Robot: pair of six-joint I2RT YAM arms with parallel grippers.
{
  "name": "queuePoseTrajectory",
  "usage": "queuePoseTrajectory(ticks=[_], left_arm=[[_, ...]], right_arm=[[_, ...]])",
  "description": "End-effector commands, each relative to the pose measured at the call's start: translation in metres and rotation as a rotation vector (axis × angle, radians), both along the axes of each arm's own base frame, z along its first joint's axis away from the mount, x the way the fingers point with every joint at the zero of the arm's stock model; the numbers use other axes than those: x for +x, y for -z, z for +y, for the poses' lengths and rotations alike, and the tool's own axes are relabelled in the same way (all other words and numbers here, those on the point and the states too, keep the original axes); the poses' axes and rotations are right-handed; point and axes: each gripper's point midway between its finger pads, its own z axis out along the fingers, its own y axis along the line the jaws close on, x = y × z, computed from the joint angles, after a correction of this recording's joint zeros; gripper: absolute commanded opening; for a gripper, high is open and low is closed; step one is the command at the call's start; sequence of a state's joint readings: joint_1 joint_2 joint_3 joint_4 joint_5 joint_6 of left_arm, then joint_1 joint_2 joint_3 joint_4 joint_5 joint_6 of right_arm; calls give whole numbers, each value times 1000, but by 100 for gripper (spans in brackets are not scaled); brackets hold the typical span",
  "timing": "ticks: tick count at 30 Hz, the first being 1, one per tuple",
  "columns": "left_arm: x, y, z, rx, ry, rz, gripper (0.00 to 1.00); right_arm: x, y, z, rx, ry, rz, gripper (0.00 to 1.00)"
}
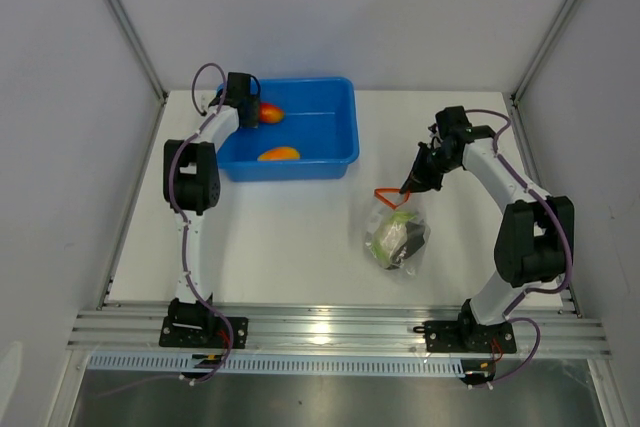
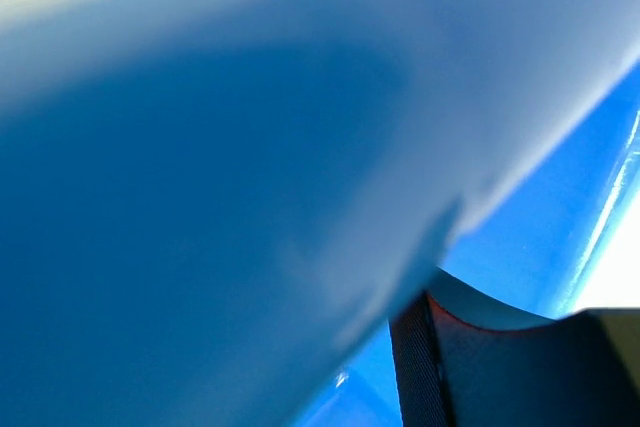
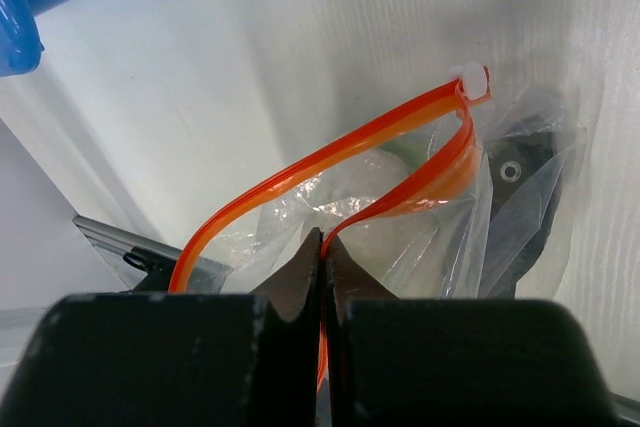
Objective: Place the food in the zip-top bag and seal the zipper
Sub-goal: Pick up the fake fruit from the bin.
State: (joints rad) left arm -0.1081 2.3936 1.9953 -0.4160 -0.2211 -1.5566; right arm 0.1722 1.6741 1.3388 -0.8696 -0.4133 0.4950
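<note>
The zipper [image 3: 380,129] is clamped by the right gripper [image 3: 322,247], right of the blue tub [image 1: 352,127]; the left gripper [image 1: 250,112], inside that tub, has its fingers apart.

No words, labels, brand marks, numbers or signs can be read in any of the three views; the surfaces that show are plain, or too blurred to tell.
</note>
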Motion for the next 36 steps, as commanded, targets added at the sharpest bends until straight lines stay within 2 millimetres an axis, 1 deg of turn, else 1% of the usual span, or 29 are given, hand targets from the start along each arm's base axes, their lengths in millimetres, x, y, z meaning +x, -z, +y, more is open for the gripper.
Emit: queuePoseTrajectory(ticks=[1,2,5,6,7,10,12,13,14,15,17,19,20,22,23,24,25,26,27,28,29,30,31,33,34,35,36], left_arm=[[-3,11,-13,-56,46,13,36],[-3,10,-14,-56,55,13,35],[-5,11,-16,-65,71,13,22],[-4,4,-16,-68,74,0,20],[-9,11,-15,-68,75,14,13],[-11,-1,-18,-74,97,-14,1],[-15,-1,-21,-75,119,-14,1],[-15,-12,-21,-77,126,-33,1],[-20,-10,-21,-68,139,-26,0],[-20,-22,-24,-74,156,-53,1],[-22,-31,-27,-68,194,-72,1],[-34,-32,-32,-65,237,-64,0],[-33,-42,-32,-58,244,-85,1],[-46,-39,-38,-77,278,-80,1],[-48,-56,-38,-74,285,-115,1],[-52,-62,-39,-73,290,-127,1],[-59,-56,-37,-63,298,-115,1],[-60,-63,-38,-61,312,-132,1],[-62,-76,-39,-54,325,-152,1],[-65,-81,-40,-37,348,-158,1],[-69,-95,-42,-33,366,-178,1],[-73,-99,-43,-29,379,-183,1],[-76,-106,-44,-17,400,-196,1],[-85,-113,-47,-20,432,-199,1],[-90,-129,-48,-3,456,-229,1],[-94,-134,-49,4,473,-235,0],[-100,-139,-52,3,496,-234,1]], right_arm=[[2,-15,-6,-14,12,-68,0],[1,-15,-6,-15,12,-69,0],[-1,-17,-7,-18,14,-74,0],[-1,-17,-7,-20,13,-76,0],[-2,-18,-8,-20,17,-80,0],[-4,-20,-7,-16,19,-87,0],[-5,-23,-8,-12,21,-99,0],[-4,-23,-8,-10,25,-104,0],[-5,-26,-8,-7,25,-116,0],[-7,-25,-7,-5,27,-112,0],[-7,-27,-8,-2,32,-126,0],[-9,-32,-8,4,34,-148,0],[-9,-30,-7,6,36,-145,0],[-13,-32,-7,13,39,-156,0],[-13,-32,-8,15,43,-161,0],[-15,-37,-8,20,42,-177,0],[-17,-36,-8,21,43,-177,0],[-19,-37,-8,23,41,-182,0],[-21,-42,-8,27,41,-203,0],[-24,-40,-8,28,39,-200,0],[-26,-41,-8,30,40,-206,0],[-28,-41,-9,30,39,-208,0],[-30,-45,-9,33,39,-223,0],[-34,-44,-10,27,37,-222,0],[-36,-45,-10,27,36,-226,0],[-38,-48,-12,24,35,-238,0],[-40,-47,-13,18,37,-238,0]])
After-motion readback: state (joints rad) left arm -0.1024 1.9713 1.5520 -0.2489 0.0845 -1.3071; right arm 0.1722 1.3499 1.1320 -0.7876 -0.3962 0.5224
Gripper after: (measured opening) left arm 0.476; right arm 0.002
